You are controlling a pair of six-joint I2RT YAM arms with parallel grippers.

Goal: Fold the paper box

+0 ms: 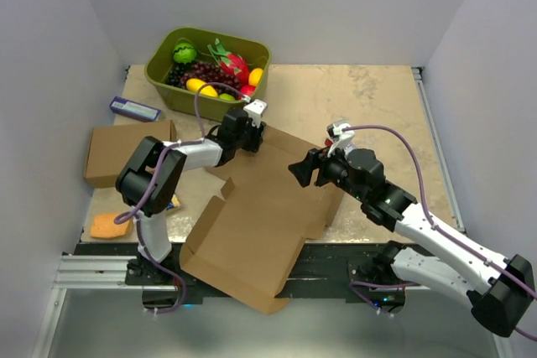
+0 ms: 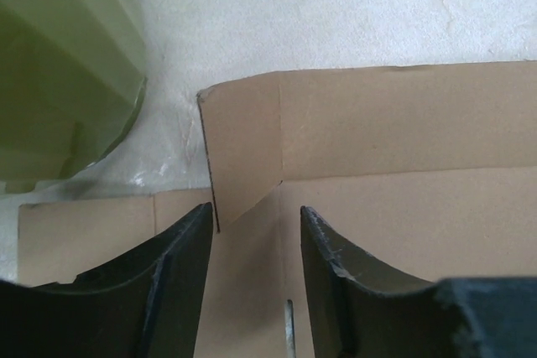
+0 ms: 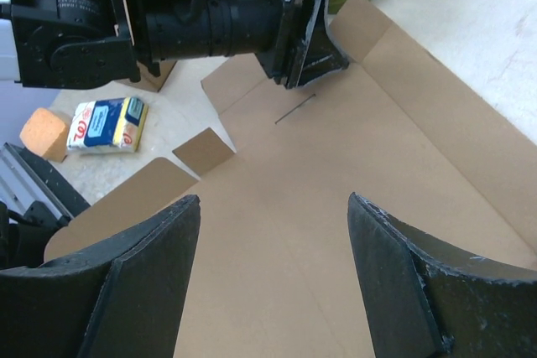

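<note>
Half-open left fingers (image 2: 172,274) straddle the paper box's (image 1: 260,215) raised 12 o'clock flap (image 2: 247,144); pinch near its crease. Wide, empty right fingers (image 3: 138,274) should hold the box down.

The paper box (image 1: 260,215) lies opened out on the table (image 1: 369,98), its near end hanging past the table's near edge between the two arm bases. The left claw (image 1: 254,133) is over the box's far left corner, where a flap (image 2: 243,157) stands up just ahead of its fingertips. Just beyond and left of that claw sits the tub (image 1: 159,69) with fruit (image 1: 214,69) in it. The right claw (image 1: 302,169) hangs over the box's right half, right of the left claw and nearer, facing it. Well to the left of the left claw lie a second box (image 1: 126,153), a small carton (image 1: 134,109) behind it, and, nearer, a packet (image 3: 105,123) and a sponge (image 1: 109,225) side by side.
</note>
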